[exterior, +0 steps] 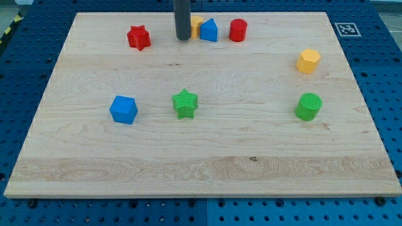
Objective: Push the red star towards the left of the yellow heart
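Note:
The red star (pixel 139 37) lies near the view's top left of the wooden board. My tip (pixel 183 38) stands to the right of it, with a clear gap between them. Just right of the tip a yellow block (pixel 196 25), likely the yellow heart, is partly hidden behind the rod and a blue block (pixel 209 30). A red cylinder (pixel 238 30) stands to the right of the blue block.
A yellow hexagonal block (pixel 308 61) sits at the right. A green cylinder (pixel 309 106) is below it. A green star (pixel 184 103) and a blue cube-like block (pixel 124 109) lie at mid-board. The board's edge (pixel 38 113) borders a blue perforated table.

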